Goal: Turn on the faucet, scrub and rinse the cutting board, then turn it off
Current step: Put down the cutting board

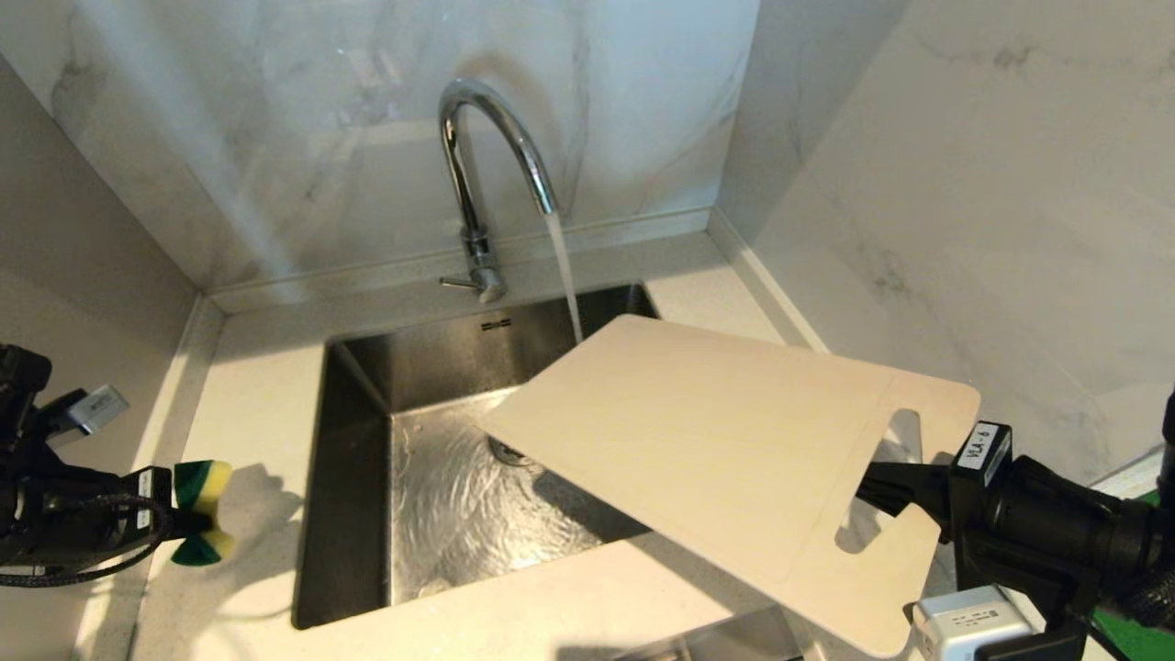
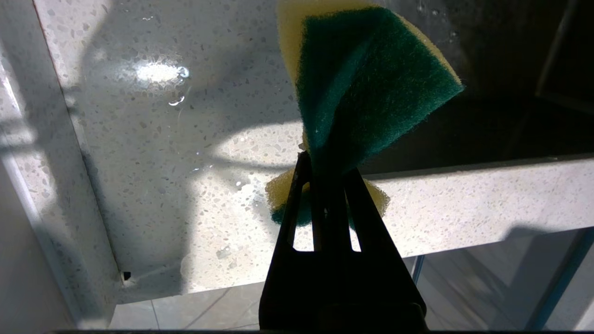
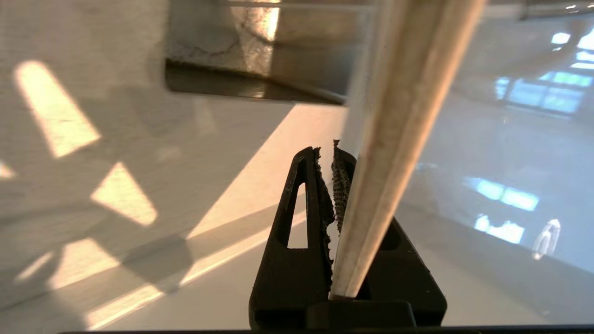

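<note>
Grey-veined white marble walls (image 1: pixel 964 184) meet in a corner at the far right. A pale speckled surface (image 1: pixel 257 404) surrounds a steel sink (image 1: pixel 349 477). Sunlight falls in patches across the surface, and pale floor tiles (image 2: pixel 195 306) show below its near edge.

sponge (image 1: pixel 204 510): green and yellow, over the left counter
sink (image 1: pixel 353 477): steel basin, wet floor
counter (image 1: pixel 262 413): pale speckled stone
wall (image 1: pixel 303 119): marble-look panels

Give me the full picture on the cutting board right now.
The cutting board is thin, pale beige, plastic-looking, with rounded corners and a slanted handle cutout. The right gripper clamps its handle end, holding it tilted above the sink. Its far corner reaches the faucet stream. Nothing else touches it.
</note>
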You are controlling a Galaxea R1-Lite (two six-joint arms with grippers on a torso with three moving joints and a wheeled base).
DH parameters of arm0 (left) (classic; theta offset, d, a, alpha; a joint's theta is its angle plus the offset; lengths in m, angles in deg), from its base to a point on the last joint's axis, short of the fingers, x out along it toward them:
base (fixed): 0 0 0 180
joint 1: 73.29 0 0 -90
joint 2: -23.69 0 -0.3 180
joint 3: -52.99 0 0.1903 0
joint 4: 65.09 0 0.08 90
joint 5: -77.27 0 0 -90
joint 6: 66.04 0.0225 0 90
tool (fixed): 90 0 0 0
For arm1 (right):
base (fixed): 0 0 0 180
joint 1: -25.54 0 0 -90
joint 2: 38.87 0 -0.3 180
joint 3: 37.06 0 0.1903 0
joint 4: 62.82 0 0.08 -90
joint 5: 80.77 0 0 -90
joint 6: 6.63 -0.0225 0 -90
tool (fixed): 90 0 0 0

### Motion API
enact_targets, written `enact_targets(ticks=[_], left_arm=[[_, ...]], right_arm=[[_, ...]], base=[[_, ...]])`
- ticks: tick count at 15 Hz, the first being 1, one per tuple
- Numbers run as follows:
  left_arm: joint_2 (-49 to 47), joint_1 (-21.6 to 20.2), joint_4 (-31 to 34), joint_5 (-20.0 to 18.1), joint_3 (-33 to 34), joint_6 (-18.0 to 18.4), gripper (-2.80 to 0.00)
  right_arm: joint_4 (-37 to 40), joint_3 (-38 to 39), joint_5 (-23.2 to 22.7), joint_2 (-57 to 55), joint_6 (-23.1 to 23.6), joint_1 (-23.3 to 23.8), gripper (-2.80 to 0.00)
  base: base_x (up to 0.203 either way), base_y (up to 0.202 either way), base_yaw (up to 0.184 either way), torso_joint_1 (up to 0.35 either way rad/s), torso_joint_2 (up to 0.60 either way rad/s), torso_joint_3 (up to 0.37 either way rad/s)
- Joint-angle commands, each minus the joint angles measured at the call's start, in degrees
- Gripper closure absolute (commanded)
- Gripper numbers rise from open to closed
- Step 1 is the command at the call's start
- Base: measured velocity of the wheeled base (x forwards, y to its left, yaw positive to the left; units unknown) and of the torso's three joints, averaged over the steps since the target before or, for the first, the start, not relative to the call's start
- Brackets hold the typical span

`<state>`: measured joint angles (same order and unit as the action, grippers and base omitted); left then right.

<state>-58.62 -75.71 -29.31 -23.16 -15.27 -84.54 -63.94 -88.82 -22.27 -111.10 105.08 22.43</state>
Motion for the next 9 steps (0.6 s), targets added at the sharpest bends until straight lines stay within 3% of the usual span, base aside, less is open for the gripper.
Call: enact_targets(ticks=[1,4,9], left_arm=[[-1.29,-0.04,0.06,-0.02,-0.01,-0.13,0.00],[-1.78,-0.12,-0.02,-0.03,-0.01,-0.22,0.00],[-3.12,-0.12,-0.02,-0.08,-0.61,-0.22,0.00]], right_arm=[[-1.60,1.69,0.21,0.47,0.23,2.40,0.00],[-2.04,3.71,1.39,0.51,-0.89,8.01,0.00],[-2.05,3.51,1.62,0.12,-0.85,13.14,0.00]], base=[[0.000,0.000,0.000,0.000,0.00,0.000],[0.000,0.000,0.000,0.000,0.00,0.000],[0.000,0.000,0.000,0.000,0.00,0.000]])
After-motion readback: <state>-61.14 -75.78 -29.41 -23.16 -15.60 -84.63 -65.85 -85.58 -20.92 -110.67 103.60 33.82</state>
